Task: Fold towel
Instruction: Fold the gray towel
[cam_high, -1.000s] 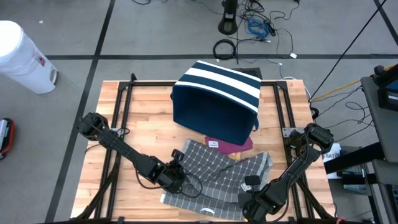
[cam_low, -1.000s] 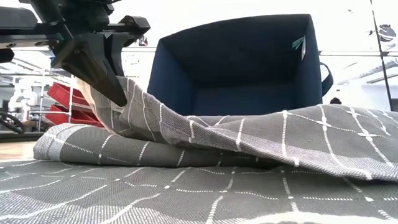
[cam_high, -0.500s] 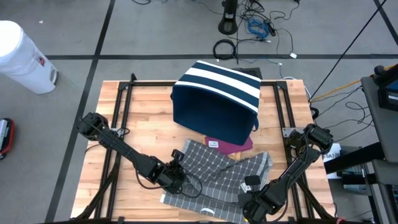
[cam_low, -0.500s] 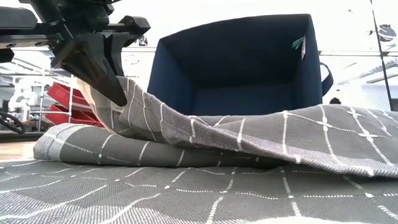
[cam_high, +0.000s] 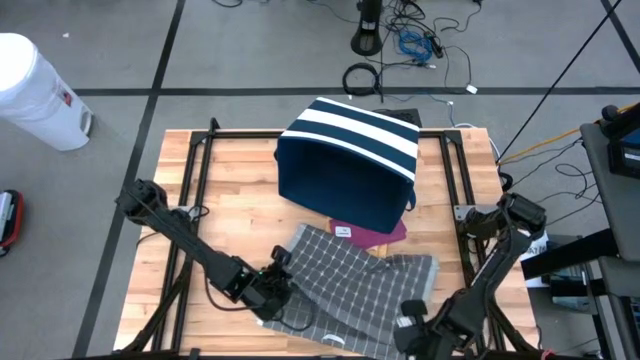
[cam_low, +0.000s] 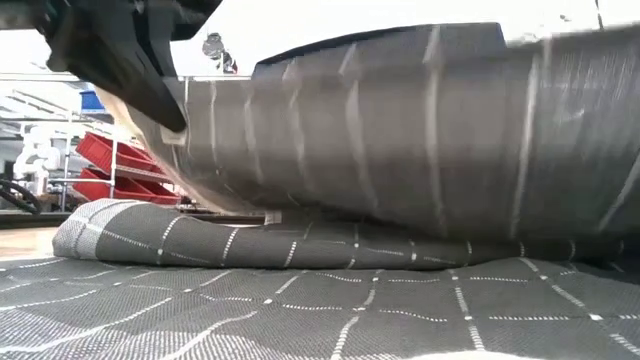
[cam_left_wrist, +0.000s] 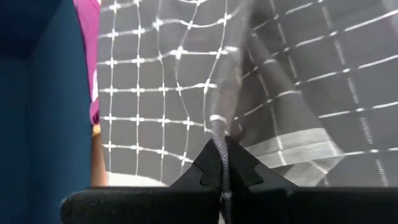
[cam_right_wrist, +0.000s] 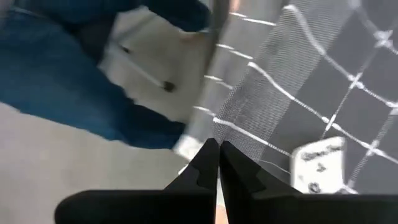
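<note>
Evidently the grey checked towel (cam_high: 355, 285) is lying on the wooden worktop (cam_high: 225, 215), just ahead of both arms and in front of the navy striped bin (cam_high: 350, 160), with a magenta cloth (cam_high: 375, 233) peeking out between them. The left gripper (cam_left_wrist: 222, 167) is pinching a raised fold of the towel with its fingers pressed together; the right gripper (cam_right_wrist: 217, 163) is likewise clamping the weave near a white label (cam_right_wrist: 320, 163). Thin and limp, the cloth is draping and sagging between the two holds, so it probably needs gripping at hemmed corners, kept taut, to avoid bunching.
</note>
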